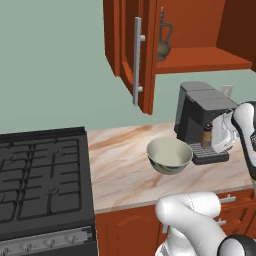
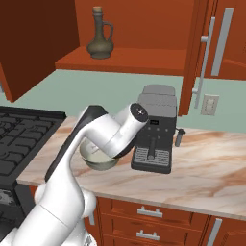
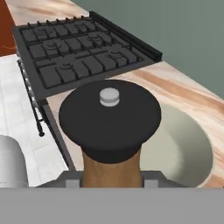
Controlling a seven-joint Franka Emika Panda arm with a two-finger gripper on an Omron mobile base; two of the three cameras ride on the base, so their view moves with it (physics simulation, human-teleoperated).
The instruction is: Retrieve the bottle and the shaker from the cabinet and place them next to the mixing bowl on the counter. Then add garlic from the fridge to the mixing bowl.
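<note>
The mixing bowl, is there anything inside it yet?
Empty. The mixing bowl shows only its bare pale inside in the left base view, and the hand view looks down into it behind the shaker.

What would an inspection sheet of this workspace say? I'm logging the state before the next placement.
Surface: marbled counter, with a black stove at its left end.
Job's things: mixing bowl stands on the counter beside the coffee machine; the shaker, brown body with a black cap, is gripped in the air beside the bowl; the bottle, a dark jug with a handle, stands on the open cabinet's shelf.
Clutter: black coffee machine on the counter.
Pincer: the pincer is closed on the shaker.
Cables: nothing seen.
Surroundings: open wooden cabinet door, wall socket, drawers below the counter.
</note>
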